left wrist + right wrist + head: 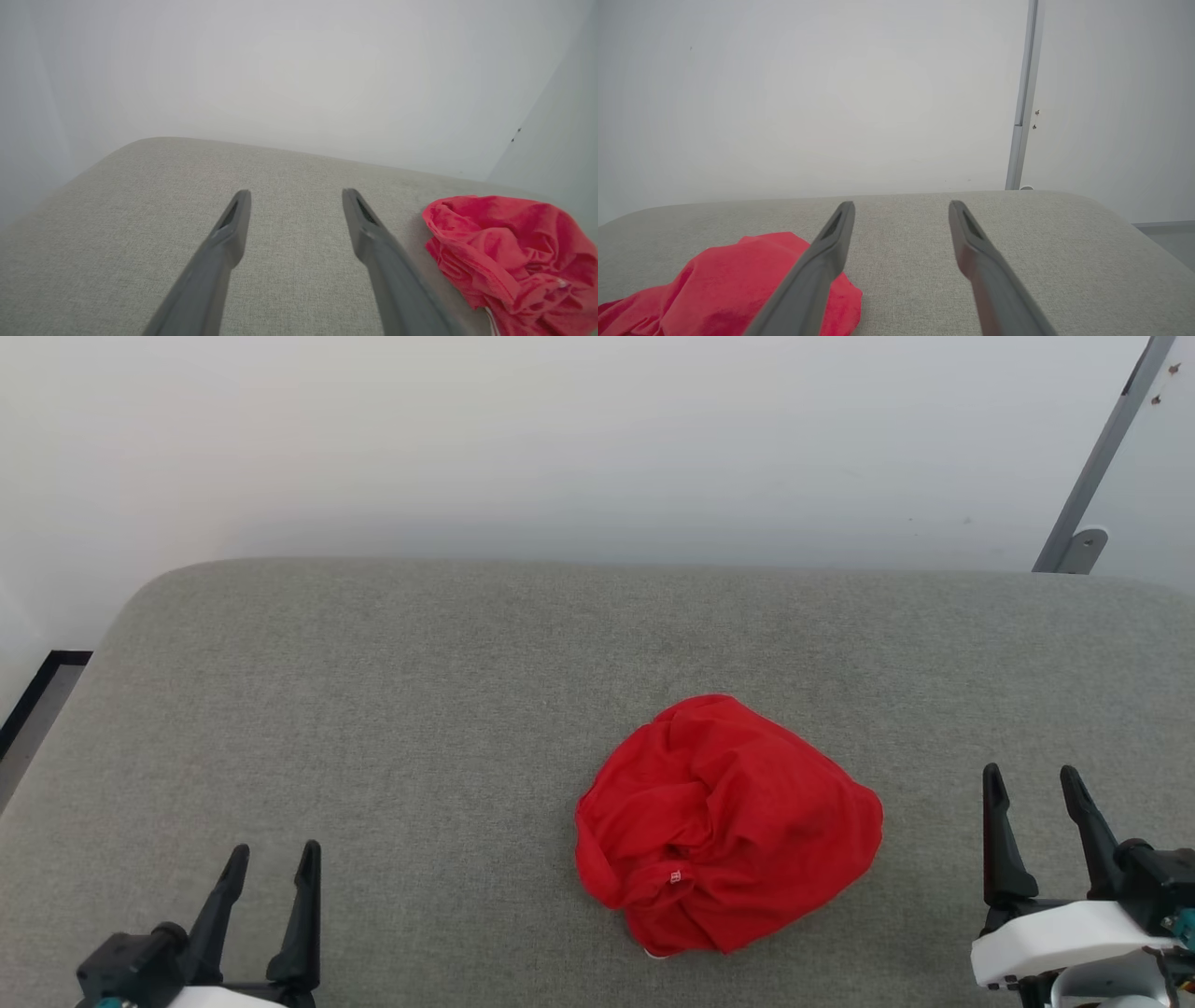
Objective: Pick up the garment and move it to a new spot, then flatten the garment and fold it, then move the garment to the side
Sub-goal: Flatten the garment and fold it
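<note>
A pale wall (560,429) backs a wide grey padded surface (373,728). The garment (724,826) lies crumpled in a heap right of centre, nearer the right gripper (1030,775) than the left gripper (276,849). It looks thin, soft and light, so a raised top fold seems the best place to pinch. Both grippers are spread wide and hold nothing.

A grey fabric surface (373,709) with rounded corners stands against a plain white wall (560,448). A grey metal bar (1102,457) rises at the right, and a strip of floor (42,709) with a dark edge shows at the left. The light is soft.
</note>
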You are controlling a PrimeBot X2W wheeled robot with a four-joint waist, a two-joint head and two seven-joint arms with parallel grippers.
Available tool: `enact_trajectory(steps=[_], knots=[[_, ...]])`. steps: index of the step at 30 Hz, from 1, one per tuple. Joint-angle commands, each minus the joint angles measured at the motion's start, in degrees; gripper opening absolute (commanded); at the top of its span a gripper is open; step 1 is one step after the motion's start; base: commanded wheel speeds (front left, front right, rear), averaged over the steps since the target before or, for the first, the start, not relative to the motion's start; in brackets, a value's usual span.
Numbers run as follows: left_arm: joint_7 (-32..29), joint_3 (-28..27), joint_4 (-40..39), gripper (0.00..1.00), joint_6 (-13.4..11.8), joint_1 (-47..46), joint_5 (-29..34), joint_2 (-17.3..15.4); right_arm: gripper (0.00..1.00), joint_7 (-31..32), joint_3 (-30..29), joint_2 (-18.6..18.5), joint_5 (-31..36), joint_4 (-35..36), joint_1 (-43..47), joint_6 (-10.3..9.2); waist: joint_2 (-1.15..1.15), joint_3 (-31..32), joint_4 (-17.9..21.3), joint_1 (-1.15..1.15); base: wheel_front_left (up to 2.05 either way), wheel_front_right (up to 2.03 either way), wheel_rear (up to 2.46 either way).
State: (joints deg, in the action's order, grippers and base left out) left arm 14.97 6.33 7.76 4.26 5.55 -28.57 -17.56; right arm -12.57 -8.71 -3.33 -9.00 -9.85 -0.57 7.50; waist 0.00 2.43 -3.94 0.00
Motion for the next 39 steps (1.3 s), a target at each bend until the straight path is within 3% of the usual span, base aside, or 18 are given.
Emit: enact_trajectory(steps=[1, 27, 34, 39], knots=[[0.3, -0.4, -0.2, 1.0, 0.4, 0.7, 0.9, 0.5, 1.0, -0.3, 0.0, 0.2, -0.1, 0.1, 0.5, -0.02, 0.0, 0.0, 0.0, 0.0, 0.0, 0.0, 0.0], [0.3, -3.1, 0.2, 1.0, 2.7, -0.4, 4.5, 2.4, 1.0, 0.2, 3.1, 0.3, 0.8, 3.0, 2.6, -0.02, 0.0, -0.2, 0.1, 0.0, 0.0, 0.0, 0.0], [0.3, -2.9, 1.0, 1.0, 3.0, -1.3, 3.7, 2.4, 1.0, 3.3, 8.6, -0.5, -0.7, 3.9, 3.4, -0.02, 0.0, -0.3, -2.6, 0.0, 0.0, 0.0, 0.0], [0.3, -2.1, 1.3, 1.0, 3.1, -1.7, 3.1, 2.1, 1.0, 9.4, 14.0, -2.8, -3.6, 4.2, 3.0, -0.02, 0.0, -0.5, -5.4, 0.0, 0.0, 0.0, 0.0]])
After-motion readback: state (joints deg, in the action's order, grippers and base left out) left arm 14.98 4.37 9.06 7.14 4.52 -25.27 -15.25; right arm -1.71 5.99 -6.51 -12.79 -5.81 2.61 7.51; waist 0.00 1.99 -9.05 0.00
